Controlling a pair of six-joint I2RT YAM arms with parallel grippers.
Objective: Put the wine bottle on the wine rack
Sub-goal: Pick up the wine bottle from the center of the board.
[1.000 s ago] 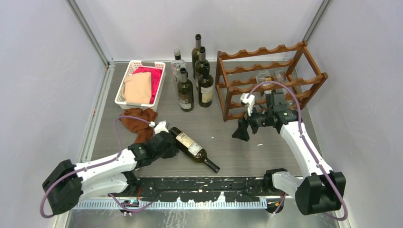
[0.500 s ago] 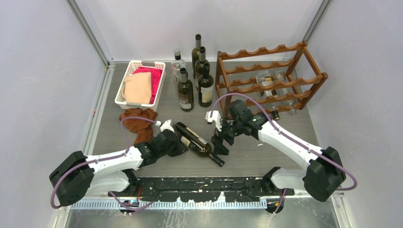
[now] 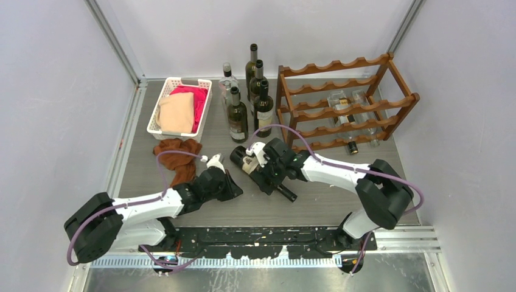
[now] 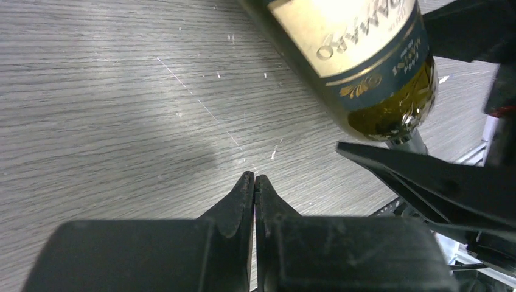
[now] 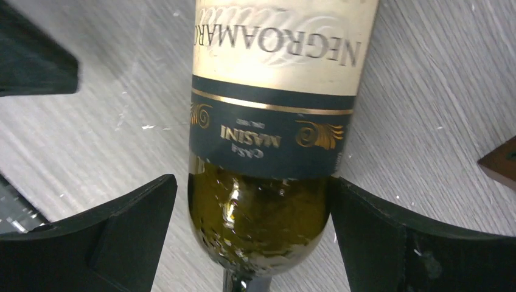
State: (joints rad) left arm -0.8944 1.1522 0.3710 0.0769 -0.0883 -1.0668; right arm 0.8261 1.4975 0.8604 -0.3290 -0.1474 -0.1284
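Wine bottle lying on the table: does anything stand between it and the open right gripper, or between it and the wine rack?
Nothing visible. The right gripper is open astride the shoulder of the wine bottle. The table toward the wine rack is bare; the standing bottles stand left of it.

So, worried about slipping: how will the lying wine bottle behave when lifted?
Round and lying on its side, the wine bottle would likely roll if nudged. Its glossy glass may slip in the right gripper, whose open jaws straddle the shoulder.
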